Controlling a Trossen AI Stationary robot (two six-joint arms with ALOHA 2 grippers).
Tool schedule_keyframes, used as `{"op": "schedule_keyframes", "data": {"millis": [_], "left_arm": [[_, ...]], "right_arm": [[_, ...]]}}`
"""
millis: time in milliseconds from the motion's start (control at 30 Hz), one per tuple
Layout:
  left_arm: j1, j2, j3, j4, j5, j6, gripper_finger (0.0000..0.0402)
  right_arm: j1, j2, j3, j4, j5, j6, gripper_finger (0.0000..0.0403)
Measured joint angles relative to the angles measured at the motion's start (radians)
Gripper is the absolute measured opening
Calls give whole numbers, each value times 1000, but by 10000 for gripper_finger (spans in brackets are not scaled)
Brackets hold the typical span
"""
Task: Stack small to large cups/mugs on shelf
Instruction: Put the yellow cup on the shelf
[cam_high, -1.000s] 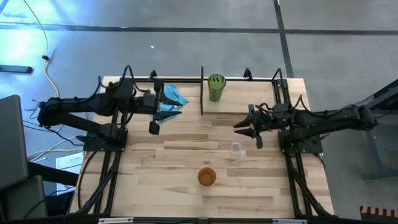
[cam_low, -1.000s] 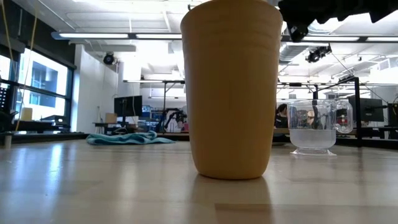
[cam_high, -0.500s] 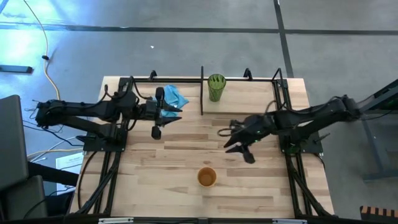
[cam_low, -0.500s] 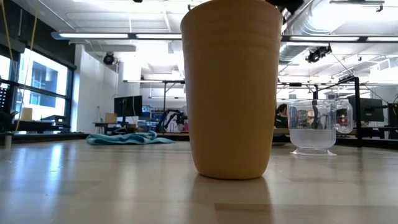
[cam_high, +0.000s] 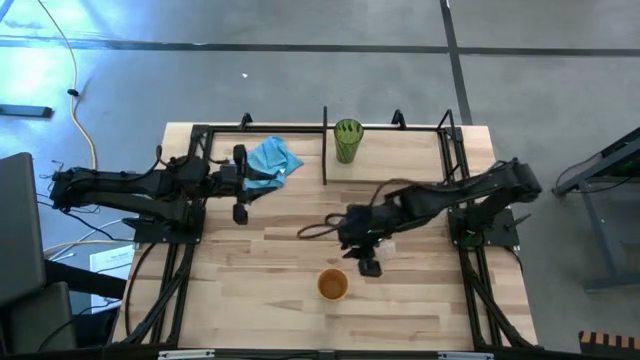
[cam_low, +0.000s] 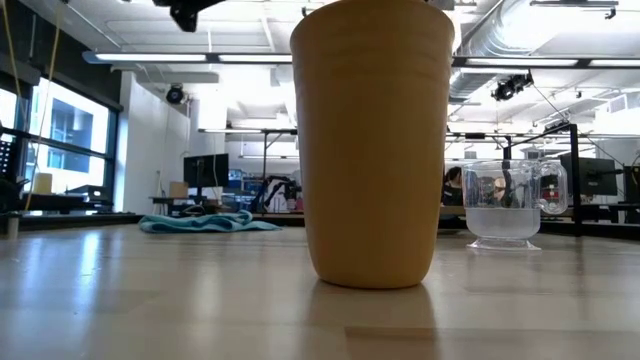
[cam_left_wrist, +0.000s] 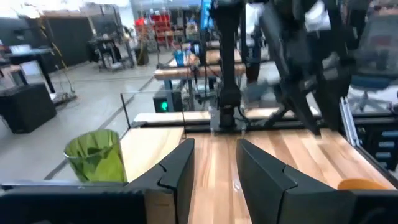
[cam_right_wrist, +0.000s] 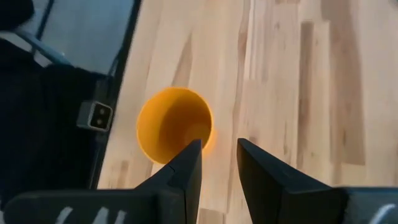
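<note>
Swung inward across the butcher-block tabletop (cam_high: 250, 300), the right end effector (cam_high: 366, 258) hovers part open behind the orange cup (cam_high: 333, 285).

The tall cup (cam_high: 347, 139) is see-through green with ribs. The shorter cup (cam_high: 333, 285) is orange. The tiny glass (cam_low: 505, 205) is clear. The cloth (cam_high: 271, 161) is light blue. The surface (cam_high: 280, 300) is pale wood in long stripes. The shelf (cam_high: 400, 160) has a thin black frame. Both arms are dark.
</note>
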Motion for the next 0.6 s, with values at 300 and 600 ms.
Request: {"op": "schedule_keyframes", "data": {"millis": [300,600], "left_arm": [[0,-135,-91,15,-2,-8,108],[0,-170,-122,8,-13,9,108]], "right_arm": [[3,109,13,11,38,191,91],[25,142,13,15,69,360,91]]}}
